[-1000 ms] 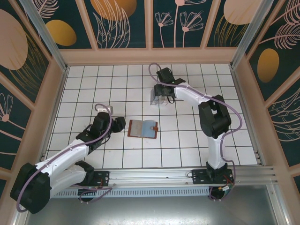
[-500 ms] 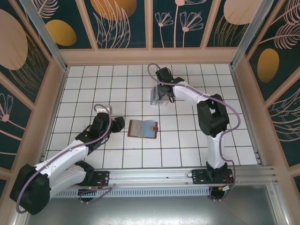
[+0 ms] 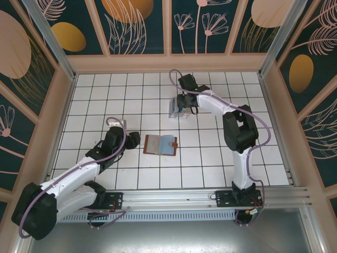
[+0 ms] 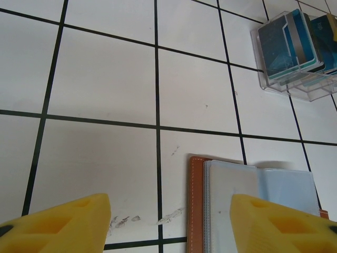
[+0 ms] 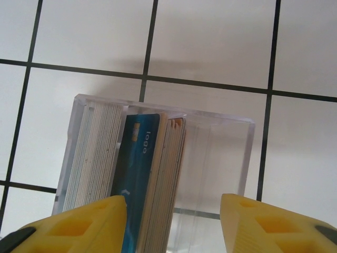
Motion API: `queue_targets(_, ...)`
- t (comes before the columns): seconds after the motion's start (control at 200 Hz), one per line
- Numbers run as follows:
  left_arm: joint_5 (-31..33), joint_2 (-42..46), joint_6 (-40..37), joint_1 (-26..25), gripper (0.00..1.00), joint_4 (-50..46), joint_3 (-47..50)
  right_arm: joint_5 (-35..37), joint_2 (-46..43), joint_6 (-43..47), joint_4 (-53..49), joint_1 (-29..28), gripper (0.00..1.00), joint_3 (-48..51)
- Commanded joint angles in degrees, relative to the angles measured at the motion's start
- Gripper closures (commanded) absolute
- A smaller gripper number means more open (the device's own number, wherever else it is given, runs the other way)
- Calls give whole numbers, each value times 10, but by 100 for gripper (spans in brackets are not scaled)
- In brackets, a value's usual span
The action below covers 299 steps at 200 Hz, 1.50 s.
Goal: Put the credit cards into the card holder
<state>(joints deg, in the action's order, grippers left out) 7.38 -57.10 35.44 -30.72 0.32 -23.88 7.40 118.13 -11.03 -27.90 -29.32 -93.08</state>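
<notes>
The tiled table (image 3: 210,158) carries your card holder (image 3: 160,144), open, mid-table. Beyond it your right gripper (image 5: 172,211), jaws spread, hangs over the clear box (image 5: 221,153) of credit cards (image 5: 138,174); a blue one reads "logo". Your left gripper (image 4: 168,205), also spread, sits just left of the card holder.

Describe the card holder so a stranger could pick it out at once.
On the white tiled table, look near the middle. The card holder lies open and flat there, with a reddish-brown cover and pale clear sleeves inside. The clear plastic box farther back is transparent and stands taller, so the holder is the flat brown thing.
</notes>
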Motion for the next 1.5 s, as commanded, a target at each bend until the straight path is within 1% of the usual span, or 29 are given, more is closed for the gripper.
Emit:
queue_targets(0.0,-10,-4,7,-2,38,26,4,-28,-10,-9,-7,5,49,-20)
queue_targets(0.075,-14,-8,7,-2,37,16,-5,-41,-2,-13,-5,7,49,-19)
queue_targets(0.27,-14,-11,6,-1,36,18,-9,-44,21,-17,4,23,49,-8)
queue_targets(0.455,-8,-13,4,-2,36,20,-8,18,24,-7,-4,24,49,10)
queue_targets(0.536,-8,-16,3,-2,35,13,-16,32,21,2,-8,23,49,8)
queue_targets(0.606,-6,-18,4,-1,35,25,-10,34,21,6,-12,25,49,0)
queue_targets(0.736,-15,-30,2,-2,35,14,-23,-8,3,0,-13,24,49,-3)
queue_targets(0.806,-9,-29,3,-2,34,15,-20,-38,-13,2,-2,25,52,1)
queue_targets(0.856,-8,-27,3,-2,34,24,-13,-47,-20,6,0,25,56,0)
queue_targets(0.921,-12,-26,3,-2,34,21,-16,-58,-22,13,-2,26,59,-1)
queue_targets(0.971,-12,-24,3,-2,34,14,-20,-63,-20,18,-6,26,59,-3)
queue_targets(1.036,-7,-18,6,-2,34,19,-12,-63,-12,27,-11,25,55,-5)
queue_targets(1.156,-11,-13,9,-1,33,24,-5,-61,2,32,-14,26,53,1)
queue_targets(1.276,-5,-2,11,-2,33,22,5,-63,12,33,-17,26,56,-4)
queue_targets(1.291,-4,0,11,-1,33,24,7,-76,11,33,-17,26,57,-4)
queue_targets(1.416,-3,9,11,-2,33,12,5,-120,-10,30,-4,25,61,2)
queue_targets(1.491,4,15,12,-2,33,22,15,-141,-19,33,-2,26,62,-1)
